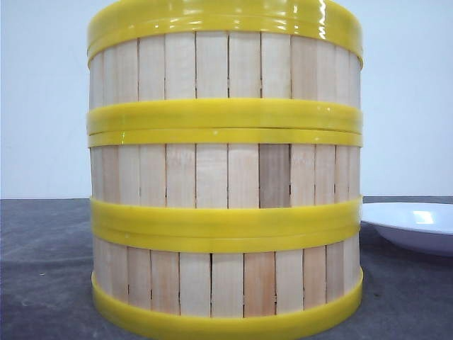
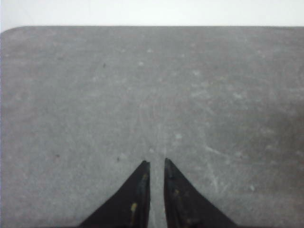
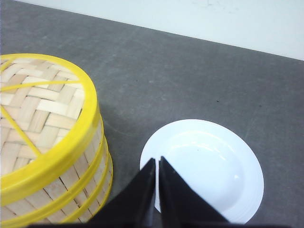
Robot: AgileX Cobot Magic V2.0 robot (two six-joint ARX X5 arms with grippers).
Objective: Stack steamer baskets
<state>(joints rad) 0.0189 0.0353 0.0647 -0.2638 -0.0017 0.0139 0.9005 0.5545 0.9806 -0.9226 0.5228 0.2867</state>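
Three steamer baskets stand stacked in one column close to the front camera: the bottom one point(image 1: 226, 283), the middle one point(image 1: 226, 176) and the top one point(image 1: 226, 67), yellow rims meeting evenly. The right wrist view shows the stack point(image 3: 52, 156) from above, with its closed woven top visible. My right gripper point(image 3: 157, 159) hangs shut and empty beside the stack, over the near edge of the white plate. My left gripper point(image 2: 156, 161) hovers shut over bare grey table, holding nothing. Neither gripper shows in the front view.
A white plate point(image 3: 209, 171) lies on the dark grey table just right of the stack, also seen as the plate point(image 1: 414, 223) in the front view. The table's far edge point(image 2: 152, 27) meets a white wall.
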